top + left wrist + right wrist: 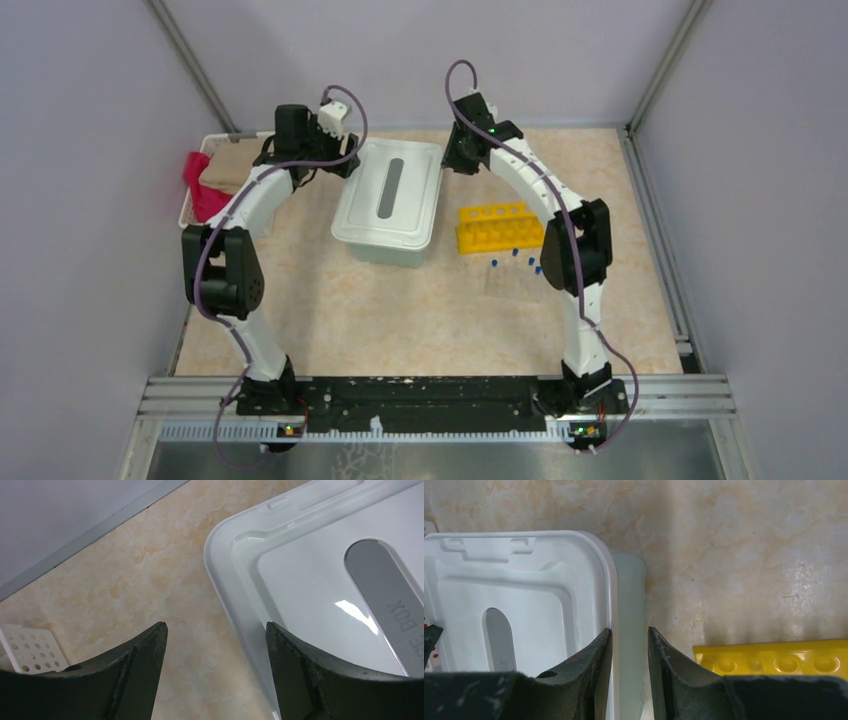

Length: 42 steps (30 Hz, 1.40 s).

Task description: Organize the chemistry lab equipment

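Prob lining up to pop the box lid (390,190) for stashing gear: got left gripper (215,625) spread wide over one edge, right gripper (629,630) narrow astride the other, can't tell if pinching, w/ yellow rack (497,228) + tubes (516,254) just beside.

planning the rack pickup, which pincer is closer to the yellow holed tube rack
Right. The right pincer sits at the right edge of the white lidded plastic box, the yellow holed tube rack beside it. The left pincer is over the box's opposite, left corner.
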Available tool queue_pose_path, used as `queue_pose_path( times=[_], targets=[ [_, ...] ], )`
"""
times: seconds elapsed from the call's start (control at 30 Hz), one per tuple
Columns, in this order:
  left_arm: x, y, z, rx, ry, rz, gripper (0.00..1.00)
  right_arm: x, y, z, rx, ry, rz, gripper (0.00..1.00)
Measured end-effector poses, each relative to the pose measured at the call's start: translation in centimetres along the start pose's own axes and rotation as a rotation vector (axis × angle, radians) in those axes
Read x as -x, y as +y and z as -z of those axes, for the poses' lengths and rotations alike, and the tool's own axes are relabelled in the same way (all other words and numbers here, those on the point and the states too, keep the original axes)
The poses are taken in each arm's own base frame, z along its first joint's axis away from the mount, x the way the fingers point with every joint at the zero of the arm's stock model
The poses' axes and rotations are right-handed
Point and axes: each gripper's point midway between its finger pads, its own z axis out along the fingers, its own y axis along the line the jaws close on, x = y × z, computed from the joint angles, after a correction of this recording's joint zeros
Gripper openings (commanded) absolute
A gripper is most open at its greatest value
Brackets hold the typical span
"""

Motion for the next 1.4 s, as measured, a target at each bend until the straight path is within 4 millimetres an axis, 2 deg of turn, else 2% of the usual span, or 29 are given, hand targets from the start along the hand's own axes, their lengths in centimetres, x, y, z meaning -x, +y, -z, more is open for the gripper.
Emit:
queue_pose_path(
  times=[0.2,0.37,0.43,0.57,0.63,0.7,0.8,0.87,0.93,0.97,1.03,1.07,1.13,1.23,1.3,1.33,1.4],
  targets=[
    [-0.3,-0.2,-0.4,-0.004,-0.014,-0.005,0.79,0.1,0.0,-0.1,0.007,-0.011,-0.002,0.31],
    [-0.6,-0.6,-0.5,-0.016,-0.011,0.002,0.84,0.2,0.0,-0.1,0.008,-0.015,0.000,0.33],
    [-0.6,-0.6,-0.4,-0.016,-0.007,0.015,0.96,0.3,0.0,0.1,0.004,-0.014,0.007,0.44],
    [-0.2,-0.3,1.0,0.012,0.001,0.055,0.99,0.3,-0.7,0.5,-0.032,0.000,0.028,0.62],
    [1.2,0.0,2.3,0.031,-0.023,0.064,0.99,0.4,-1.1,0.9,-0.047,0.006,0.041,0.67],
    [3.8,0.7,4.1,0.054,-0.063,0.059,0.99,1.0,-1.0,1.4,-0.048,0.000,0.043,0.73],
    [9.2,2.0,7.4,0.103,-0.172,0.029,0.99,2.6,-0.6,2.6,-0.042,-0.035,0.049,0.80],
    [11.8,2.7,10.0,0.140,-0.232,0.013,0.99,3.8,-0.3,3.6,-0.032,-0.066,0.053,0.83],
    [12.7,3.4,12.3,0.176,-0.263,0.008,0.99,5.2,-0.7,5.2,-0.032,-0.100,0.051,0.84],
    [12.5,3.9,13.4,0.197,-0.271,0.010,0.99,6.0,-1.1,6.1,-0.035,-0.119,0.044,0.85],
    [10.3,4.8,14.8,0.240,-0.260,0.023,0.99,7.9,-2.9,8.7,-0.051,-0.182,0.018,0.86],
    [8.8,5.2,15.0,0.253,-0.240,0.034,0.99,8.7,-4.5,10.2,-0.068,-0.221,-0.005,0.87],
    [4.7,5.9,14.9,0.268,-0.184,0.075,0.99,9.2,-8.7,13.7,-0.121,-0.289,-0.059,0.88],
    [-2.7,5.8,13.4,0.251,-0.063,0.168,0.99,8.9,-15.9,18.6,-0.218,-0.401,-0.171,0.89],
    [-7.0,4.9,12.5,0.231,0.011,0.215,0.99,8.5,-20.2,21.1,-0.292,-0.471,-0.245,0.88],
    [-8.2,4.4,12.2,0.219,0.031,0.225,0.99,8.0,-22.0,21.9,-0.332,-0.496,-0.277,0.89],
    [-10.7,3.5,11.6,0.206,0.052,0.231,0.99,7.1,-24.6,22.3,-0.405,-0.532,-0.319,0.98]
  ],
)
